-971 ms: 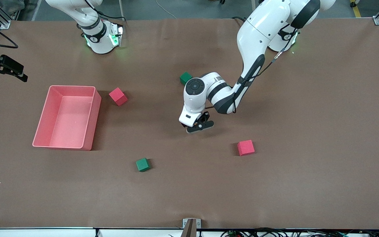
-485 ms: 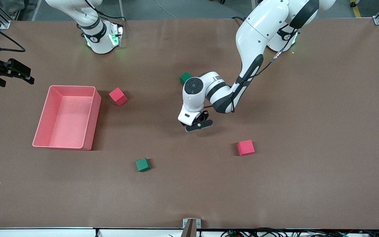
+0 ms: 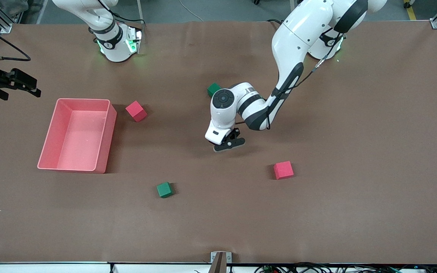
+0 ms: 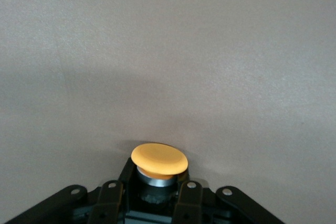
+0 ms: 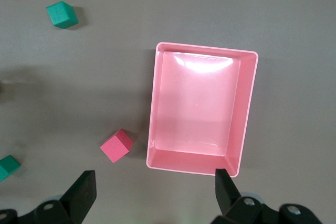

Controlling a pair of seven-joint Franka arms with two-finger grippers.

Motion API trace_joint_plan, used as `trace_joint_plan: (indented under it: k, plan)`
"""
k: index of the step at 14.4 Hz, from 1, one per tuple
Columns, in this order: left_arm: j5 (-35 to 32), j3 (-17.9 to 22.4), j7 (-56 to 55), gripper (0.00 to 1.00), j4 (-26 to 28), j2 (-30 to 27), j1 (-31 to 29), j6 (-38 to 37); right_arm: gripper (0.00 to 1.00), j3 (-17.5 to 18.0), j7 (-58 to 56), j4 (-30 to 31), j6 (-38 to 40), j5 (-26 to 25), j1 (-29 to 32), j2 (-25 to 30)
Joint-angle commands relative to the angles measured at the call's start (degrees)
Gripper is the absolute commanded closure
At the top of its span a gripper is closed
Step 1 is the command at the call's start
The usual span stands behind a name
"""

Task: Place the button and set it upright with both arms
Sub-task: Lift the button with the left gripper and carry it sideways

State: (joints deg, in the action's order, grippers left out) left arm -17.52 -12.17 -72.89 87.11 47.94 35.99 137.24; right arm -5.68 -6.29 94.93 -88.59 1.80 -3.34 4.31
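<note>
The button [image 4: 159,159], an orange round cap on a black body, sits between the fingers of my left gripper [image 4: 150,186], which is shut on its body. In the front view the left gripper [image 3: 229,144] hangs low over the middle of the table, and the button is hidden under the hand. My right gripper [image 3: 32,88] is held high over the table edge at the right arm's end, beside the pink bin. It is open and empty in the right wrist view [image 5: 154,182].
A pink bin [image 3: 84,100] stands at the right arm's end, also in the right wrist view [image 5: 247,108]. A red cube [image 3: 136,111] lies beside it. A second red cube [image 3: 283,170] and green cubes [image 3: 164,189] [image 3: 213,89] lie around the left gripper.
The left gripper has closed on the button. The right gripper has moved a little toward the pink bin.
</note>
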Motion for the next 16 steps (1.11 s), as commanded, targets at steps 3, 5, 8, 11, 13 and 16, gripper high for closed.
trace_joint_plan:
  k: [3,5,8,11,13,16]
  plan:
    - [-1.20,0.13,-8.30,1.00,-0.01,-2.31,-0.74,-6.09,0.00,0.05,-0.74,-0.98,0.17,-0.13,-0.09,-0.80]
    - [-1.21,0.13,-11.03,1.00,0.07,-5.21,-2.75,-11.53,0.00,0.05,-0.74,-0.98,0.26,-0.13,-0.09,-0.80]
    - [-0.77,0.04,-11.22,1.00,0.25,-8.82,-4.60,-18.65,0.00,0.05,-0.83,-0.98,0.78,-0.39,-0.18,-0.80]
    - [-0.68,-0.05,-13.32,1.00,1.30,-11.54,-7.33,-22.71,0.00,0.05,-0.74,-0.89,0.70,-0.31,-0.18,-0.97]
    - [-0.68,0.04,-14.20,1.00,4.45,-14.96,-9.43,-23.50,0.00,0.05,-0.74,-0.80,0.43,-0.22,-0.70,-0.97]
    - [-0.76,0.04,-15.52,1.00,10.60,-21.20,-13.30,-24.65,0.00,0.05,-0.56,-0.80,0.34,-0.13,-1.14,-1.06]
